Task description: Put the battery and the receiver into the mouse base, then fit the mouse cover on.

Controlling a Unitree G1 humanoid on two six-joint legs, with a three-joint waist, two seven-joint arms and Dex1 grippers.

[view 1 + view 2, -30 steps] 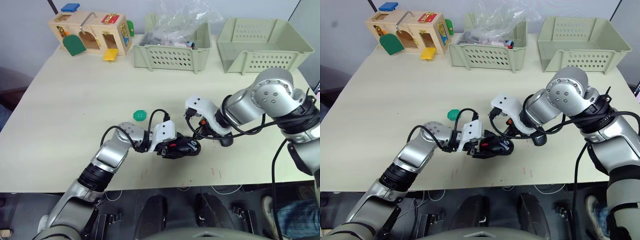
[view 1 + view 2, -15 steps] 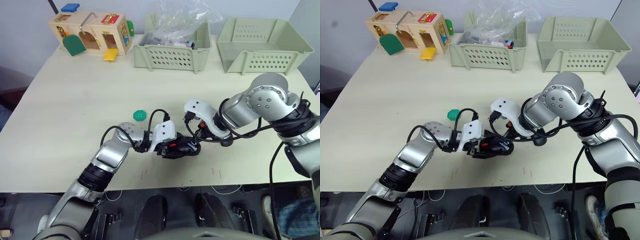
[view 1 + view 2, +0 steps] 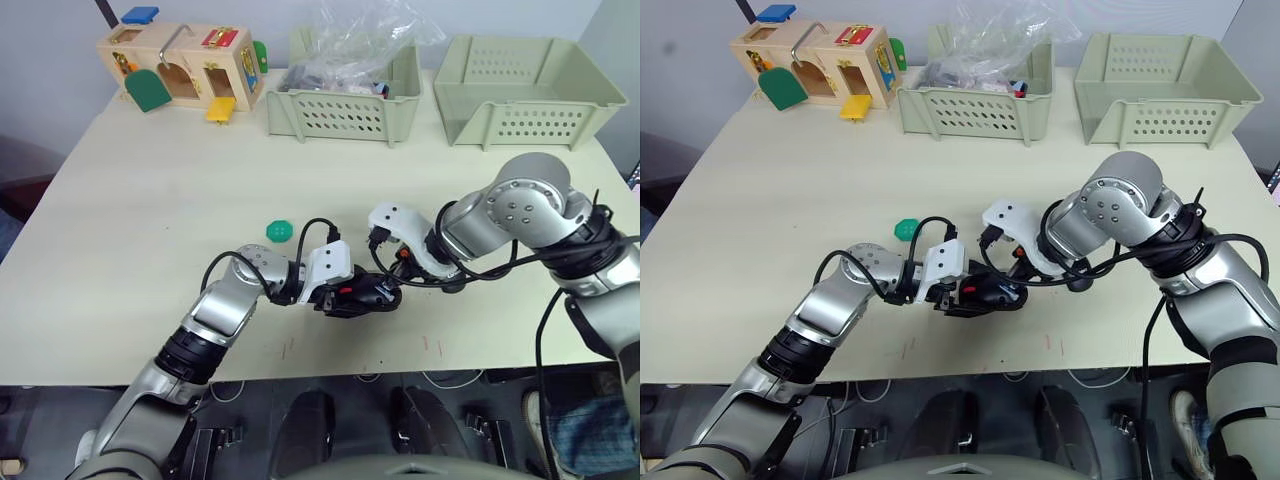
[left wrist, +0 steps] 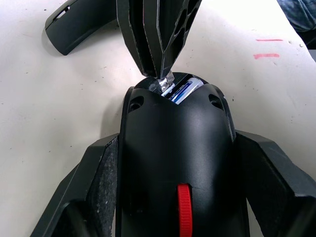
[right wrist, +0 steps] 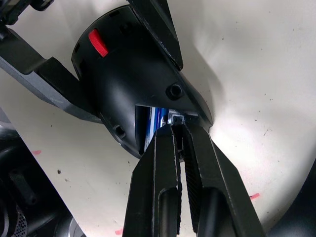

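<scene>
The left gripper holds the mouse base near the front edge of the tabletop, one black finger pressed to each flank of the body, so it is closed on the base. In the left wrist view the base's long axis runs straight away from that wrist, with the red patch at the near end and the open recess at the far end. The battery, blue and silver, already lies inside that recess, its length slanted across that axis.

The right gripper meets the base from the opposite end, its fingers drawn almost together around a small metallic piece, apparently the receiver. The tips sit at the lip of the recess, just beside the battery's end. Whether the piece is already seated cannot be told.

The coming move appears to turn on this alignment: the right fingers point steeply down into the open end, so the piece must travel inward beside the battery while the left arm steadies the body.

The mouse cover lies on the tabletop beyond the base, nearer the right arm, apart from both grippers. A green disc rests farther back, on the left.
</scene>
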